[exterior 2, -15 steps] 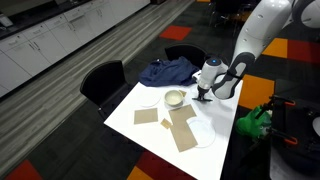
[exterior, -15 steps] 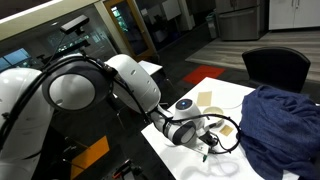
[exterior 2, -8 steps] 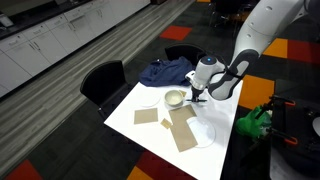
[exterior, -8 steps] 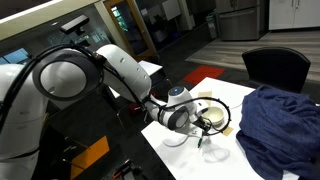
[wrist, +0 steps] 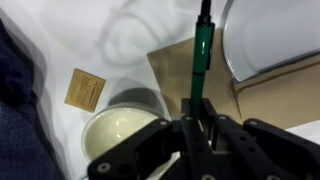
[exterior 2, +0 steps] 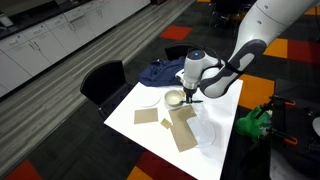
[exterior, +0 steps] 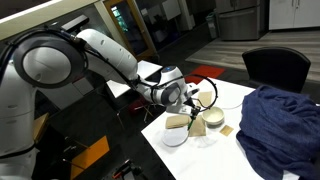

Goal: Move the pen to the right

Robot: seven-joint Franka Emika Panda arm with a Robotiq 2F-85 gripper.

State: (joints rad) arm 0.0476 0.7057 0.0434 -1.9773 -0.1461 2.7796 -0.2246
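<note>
In the wrist view my gripper [wrist: 196, 122] is shut on the green pen [wrist: 200, 55], which sticks out straight from the jaws above a tan cardboard piece. In both exterior views the gripper [exterior: 191, 106] [exterior 2: 189, 98] hangs over the white table, close beside a small cream bowl [exterior 2: 174, 98] [wrist: 115, 135]. The pen itself can be made out in both exterior views.
Flat tan cardboard pieces [exterior 2: 182, 128] and a small one [wrist: 86, 88] lie on the table. A white plate [exterior 2: 203, 133] [wrist: 275, 35] sits near the table's edge. A dark blue cloth [exterior: 278, 125] [exterior 2: 165, 71] covers the far part. Black chairs [exterior 2: 103, 82] stand around.
The arm has risen with the pen held in the jaws and moved closer to the cream bowl.
</note>
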